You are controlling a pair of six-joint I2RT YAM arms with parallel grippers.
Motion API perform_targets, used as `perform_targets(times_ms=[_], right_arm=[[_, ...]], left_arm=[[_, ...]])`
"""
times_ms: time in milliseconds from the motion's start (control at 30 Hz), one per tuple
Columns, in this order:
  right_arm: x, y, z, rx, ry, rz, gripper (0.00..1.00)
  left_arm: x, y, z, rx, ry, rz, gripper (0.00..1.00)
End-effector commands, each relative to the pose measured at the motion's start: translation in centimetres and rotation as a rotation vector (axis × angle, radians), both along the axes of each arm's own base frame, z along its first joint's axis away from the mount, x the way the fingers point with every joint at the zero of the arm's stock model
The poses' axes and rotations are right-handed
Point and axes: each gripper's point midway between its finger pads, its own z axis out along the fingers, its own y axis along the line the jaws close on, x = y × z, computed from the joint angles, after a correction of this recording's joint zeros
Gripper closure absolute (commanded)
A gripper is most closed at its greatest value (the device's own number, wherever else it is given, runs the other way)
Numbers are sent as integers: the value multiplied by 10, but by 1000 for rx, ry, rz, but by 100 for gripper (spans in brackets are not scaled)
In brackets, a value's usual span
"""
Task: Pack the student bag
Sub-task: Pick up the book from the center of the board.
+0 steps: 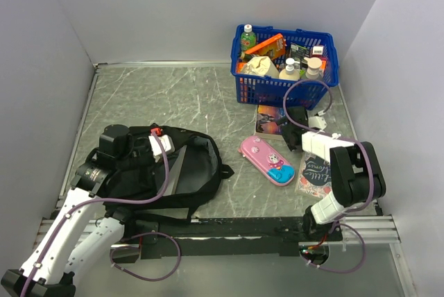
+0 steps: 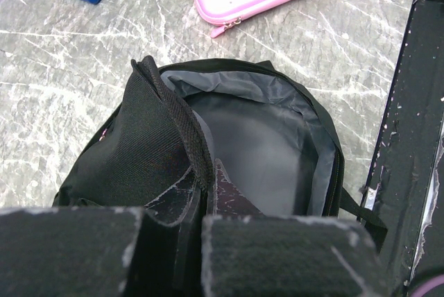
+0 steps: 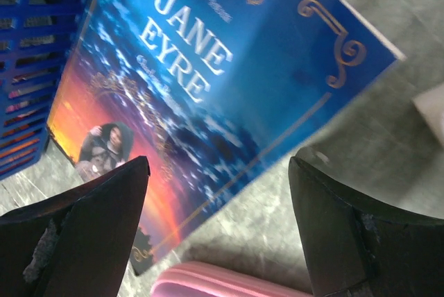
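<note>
Left claw [image 2: 203,196] around student bag [image 2: 263,137] rim

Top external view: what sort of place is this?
Most likely a lab test cell, not a classroom: plain grey walls box in a marble-look table, a metal rail runs along its near edge, and staged props sit out: student bag, blue basket, pink pencil case.
</note>
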Motion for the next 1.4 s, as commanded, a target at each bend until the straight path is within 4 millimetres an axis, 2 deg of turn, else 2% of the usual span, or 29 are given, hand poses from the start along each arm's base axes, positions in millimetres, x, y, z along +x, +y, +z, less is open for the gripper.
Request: perform_targets(times_ms=[0,67,367,500,767,900,1033,1167,1367], right_arm=[[30,1,28,-2,-109,-19,12],[32,-1,31,-8,-114,-19,13],[48,-19,66,-17,-225,-32,15],[50,-17,80,-13,-266,-17,15],[46,-14,94,9,-313,-8,16],[44,-15,85,9,-283,-16,16],[40,-15,64,19,-228,-31,17],[39,-17,49,4,-198,-35,23],[45,-20,46,-28,-195,-28,28]], left_arm=[[5,-2,24,-22,-82,-6,99],[4,-2,24,-25,-80,-10,99],[1,-2,20,-24,-72,-12,99],[1,-3,18,-30,-68,-12,99],[1,-3,16,-34,-60,-14,99],[0,-4,17,-40,-61,-18,99],[1,-3,17,-34,-60,-14,99],[-1,-4,16,-39,-47,-16,99],[-3,-5,14,-45,-38,-21,99]])
